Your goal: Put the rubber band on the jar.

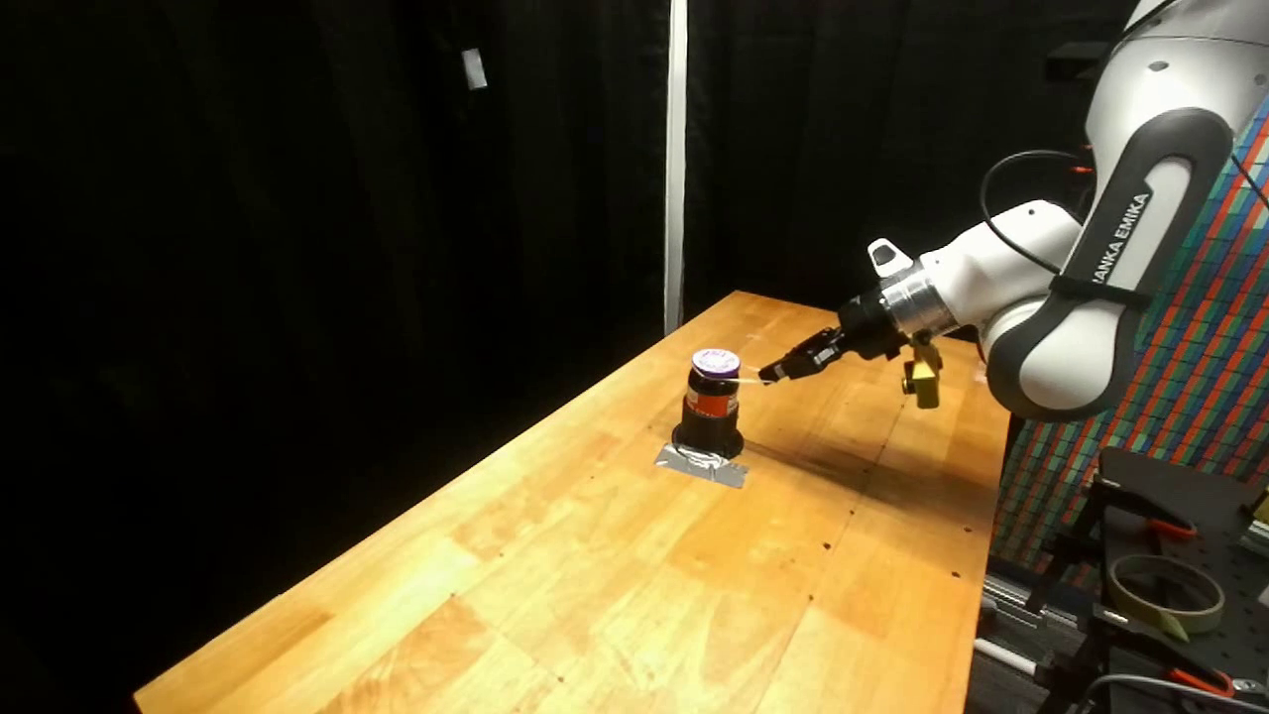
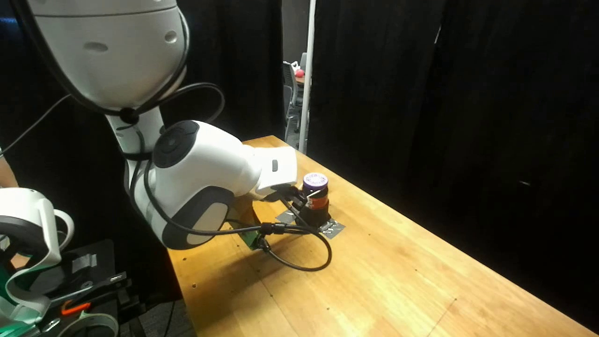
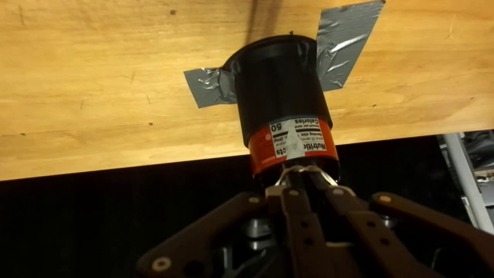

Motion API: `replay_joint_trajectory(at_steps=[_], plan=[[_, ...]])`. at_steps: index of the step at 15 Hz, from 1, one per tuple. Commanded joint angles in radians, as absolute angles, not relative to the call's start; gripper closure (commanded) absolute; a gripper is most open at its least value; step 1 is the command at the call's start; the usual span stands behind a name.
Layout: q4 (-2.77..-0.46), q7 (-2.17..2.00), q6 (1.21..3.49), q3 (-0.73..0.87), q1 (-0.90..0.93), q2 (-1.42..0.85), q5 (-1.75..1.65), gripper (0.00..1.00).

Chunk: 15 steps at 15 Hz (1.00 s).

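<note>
Jaws, two, pinch one rubber band [image 1: 749,381] reaching one upright jar [image 1: 712,402].

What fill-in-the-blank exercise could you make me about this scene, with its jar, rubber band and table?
The jar has a white and ____ lid.
The rubber band runs between the gripper and the lidded ____.
In the wrist view, the label shows the number ____ beside "Calories".
The table is made of ____.

Missing words: purple; jar; 50; wood.
</note>
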<state>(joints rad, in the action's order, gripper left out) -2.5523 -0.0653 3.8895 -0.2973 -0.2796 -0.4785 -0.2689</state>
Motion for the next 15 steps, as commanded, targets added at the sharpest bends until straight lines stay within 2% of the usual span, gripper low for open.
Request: replay_joint_trajectory(at_steps=[1, 8, 9, 10, 11, 13, 14, 15], plan=[[-2.592, -0.109, 4.026, -0.226, -0.221, -0.478, -0.323, 0.91], [-2.606, -0.097, 4.154, -0.156, -0.146, -0.511, -0.331, 0.90], [-2.609, -0.101, 4.126, -0.151, -0.139, -0.505, -0.331, 0.71], [-2.614, -0.144, 4.057, -0.155, -0.156, -0.493, -0.377, 0.65], [-2.599, -0.111, 4.086, -0.145, -0.130, -0.506, -0.325, 0.85], [-2.600, -0.128, 4.060, -0.147, -0.136, -0.507, -0.351, 0.70], [-2.600, -0.129, 4.056, -0.147, -0.136, -0.507, -0.352, 0.65], [-2.601, -0.130, 4.055, -0.147, -0.136, -0.507, -0.352, 0.64]])
